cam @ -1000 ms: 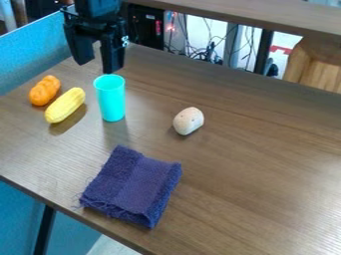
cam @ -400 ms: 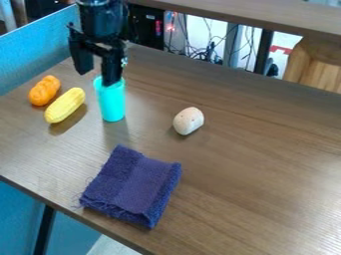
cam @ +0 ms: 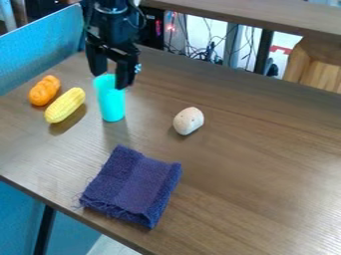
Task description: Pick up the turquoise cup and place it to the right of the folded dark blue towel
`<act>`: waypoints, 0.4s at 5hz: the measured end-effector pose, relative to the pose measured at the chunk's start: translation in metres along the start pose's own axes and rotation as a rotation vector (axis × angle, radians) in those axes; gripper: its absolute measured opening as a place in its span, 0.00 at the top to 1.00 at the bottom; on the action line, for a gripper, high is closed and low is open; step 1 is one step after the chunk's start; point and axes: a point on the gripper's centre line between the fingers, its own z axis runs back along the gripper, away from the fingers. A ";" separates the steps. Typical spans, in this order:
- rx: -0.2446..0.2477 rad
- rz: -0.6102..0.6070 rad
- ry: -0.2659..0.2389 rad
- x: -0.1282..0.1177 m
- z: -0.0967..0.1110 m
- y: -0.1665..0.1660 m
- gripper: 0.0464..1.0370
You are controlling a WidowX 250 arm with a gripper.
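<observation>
Cup point(cam: 112, 105): one; end effector point(cam: 110, 81) near, fingers apart; one corn point(cam: 65, 105), one cloth point(cam: 133, 187).

Brown wood-grain tabletop point(cam: 259, 164) extends beneath the jaws, reflecting light well to their right. Blue partition point(cam: 41, 52) stands left of them. Beyond and right of the jaws: brown ledge point(cam: 266, 16), tangled dark cables point(cam: 198, 53) (red light point(cam: 170, 27) glowing nearby), and pale wooden furniture point(cam: 316, 67).

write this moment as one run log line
gripper: open, at top of turquoise cup, contact unclear | cup: upright | yellow corn, orange item: side by side | purple cloth: on table
</observation>
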 end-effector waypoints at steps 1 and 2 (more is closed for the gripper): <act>-0.026 -0.001 -0.005 0.012 -0.004 -0.003 0.04; -0.052 0.016 0.031 0.017 -0.016 -0.004 0.04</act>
